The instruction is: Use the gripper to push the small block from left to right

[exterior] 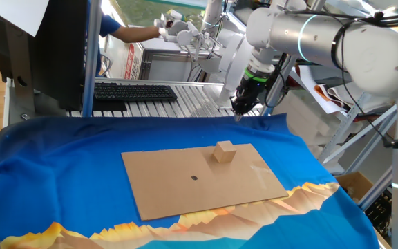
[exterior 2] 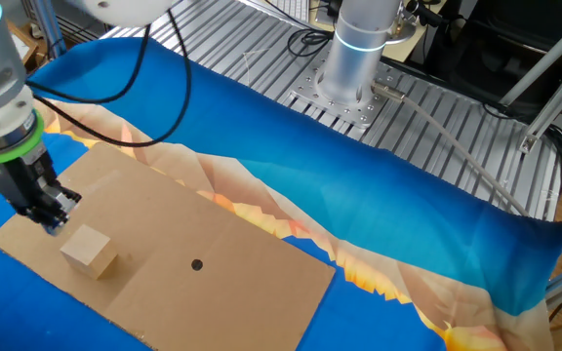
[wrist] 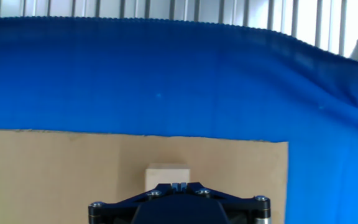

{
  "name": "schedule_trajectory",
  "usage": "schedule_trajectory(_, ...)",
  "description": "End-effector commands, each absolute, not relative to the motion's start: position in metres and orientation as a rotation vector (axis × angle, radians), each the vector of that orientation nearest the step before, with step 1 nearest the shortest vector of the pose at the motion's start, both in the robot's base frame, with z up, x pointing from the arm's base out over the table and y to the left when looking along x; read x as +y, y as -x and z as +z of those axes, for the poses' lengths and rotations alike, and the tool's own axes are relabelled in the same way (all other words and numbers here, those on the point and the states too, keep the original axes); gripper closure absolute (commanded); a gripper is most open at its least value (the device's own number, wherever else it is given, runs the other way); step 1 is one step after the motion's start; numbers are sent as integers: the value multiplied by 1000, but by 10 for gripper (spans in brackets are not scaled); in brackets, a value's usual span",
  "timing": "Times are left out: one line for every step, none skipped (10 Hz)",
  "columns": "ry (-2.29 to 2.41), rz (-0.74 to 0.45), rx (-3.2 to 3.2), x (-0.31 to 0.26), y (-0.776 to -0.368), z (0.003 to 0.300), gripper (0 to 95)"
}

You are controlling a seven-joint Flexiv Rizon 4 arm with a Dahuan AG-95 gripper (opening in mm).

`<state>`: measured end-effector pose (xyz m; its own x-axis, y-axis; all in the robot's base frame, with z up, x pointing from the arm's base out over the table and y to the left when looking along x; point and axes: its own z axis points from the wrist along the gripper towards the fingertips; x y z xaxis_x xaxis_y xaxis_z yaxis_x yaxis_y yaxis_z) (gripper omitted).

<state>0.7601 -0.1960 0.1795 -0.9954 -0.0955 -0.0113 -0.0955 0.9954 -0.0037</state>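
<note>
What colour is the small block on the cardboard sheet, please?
Light tan wood: the small block shows best in the other fixed view.

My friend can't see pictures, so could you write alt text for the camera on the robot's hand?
A small tan wooden block sits on a flat brown cardboard sheet, just beyond the black gripper, whose jaws look closed together at the bottom edge. Blue cloth covers the table behind, with metal slats along the top.

A robotics lab: the desk (exterior 2: 476, 127) is ribbed aluminium, part-draped in a blue cloth (exterior: 61, 173); a silver-white robot arm (exterior: 323, 38) is bolted to it; a black keyboard (exterior: 133, 91) and a dark monitor (exterior: 40, 48) stand behind.
</note>
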Motion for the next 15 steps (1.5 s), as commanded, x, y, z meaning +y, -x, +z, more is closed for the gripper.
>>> schedule_trajectory(111, 9, 3119, -196, -758, 180, 950)
schedule_trajectory(105, 7, 3126, -196, -758, 180, 950)
schedule_trajectory(98, 9, 3139, -196, -758, 180, 950)
schedule_trajectory(93, 12, 3138, -196, -758, 180, 950)
schedule_trajectory(82, 20, 3134, -195, -758, 180, 950)
schedule_trajectory(70, 22, 3132, -195, -758, 180, 950)
schedule_trajectory(64, 24, 3132, -195, -758, 180, 950)
schedule_trajectory(62, 25, 3136, -195, -758, 180, 950)
schedule_trajectory(75, 27, 3158, -195, -758, 180, 950)
schedule_trajectory(-26, 59, 3123, -195, -758, 180, 950)
schedule_trajectory(8, 42, 3103, -195, -758, 180, 950)
schedule_trajectory(23, -8, 3096, -195, -758, 180, 950)
schedule_trajectory(26, -6, 3094, -195, -758, 180, 950)
schedule_trajectory(24, -2, 3087, -195, -758, 180, 950)
schedule_trajectory(21, 5, 3088, -195, -758, 180, 950)
